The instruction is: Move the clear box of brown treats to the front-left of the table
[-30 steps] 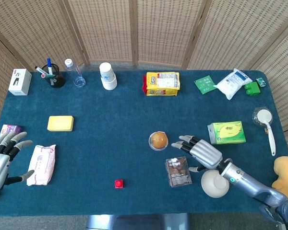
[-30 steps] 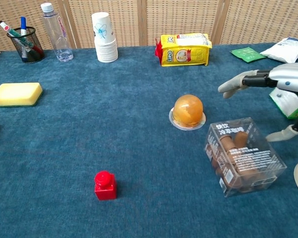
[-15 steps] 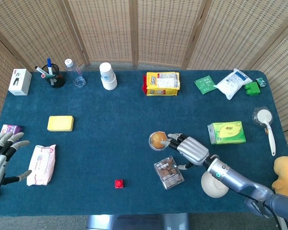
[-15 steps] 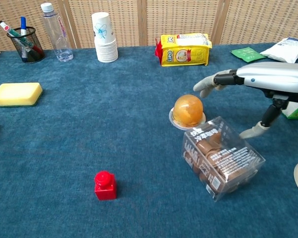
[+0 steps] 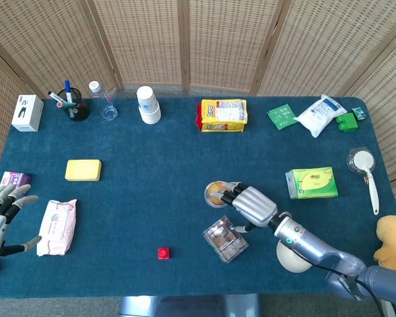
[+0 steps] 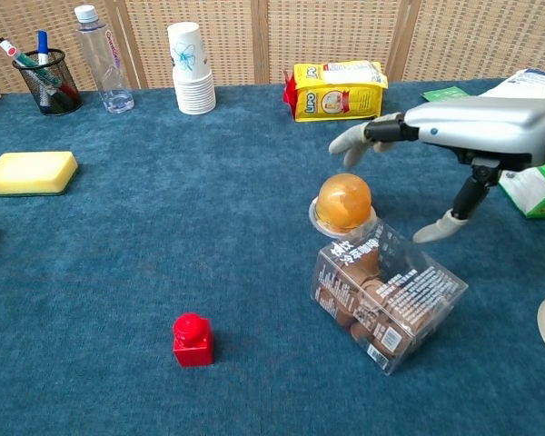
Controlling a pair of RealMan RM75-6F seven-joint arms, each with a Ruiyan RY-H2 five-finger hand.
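Observation:
The clear box of brown treats (image 5: 225, 239) lies skewed at the front of the table, right of centre, just in front of an orange domed cup (image 5: 214, 193). In the chest view the box (image 6: 388, 295) almost touches that cup (image 6: 344, 202). My right hand (image 5: 251, 206) hovers at the box's right rear with fingers spread, holding nothing. In the chest view this hand (image 6: 463, 123) reaches over the cup while its thumb tip hangs at the box's right edge. My left hand (image 5: 0, 218) hovers spread at the table's front-left edge.
A red block (image 5: 163, 253) sits left of the box. Further left lie a pink wipes pack (image 5: 57, 226) and a yellow sponge (image 5: 83, 170). A white round lid (image 5: 294, 259) lies under my right forearm, and a green box (image 5: 311, 183) stands to the right. Bottles, cups and snack bags line the back.
The clear box has slid left and turned, pushed by my right hand. That hand has moved left and now reaches over the orange cup. The left hand has barely moved.

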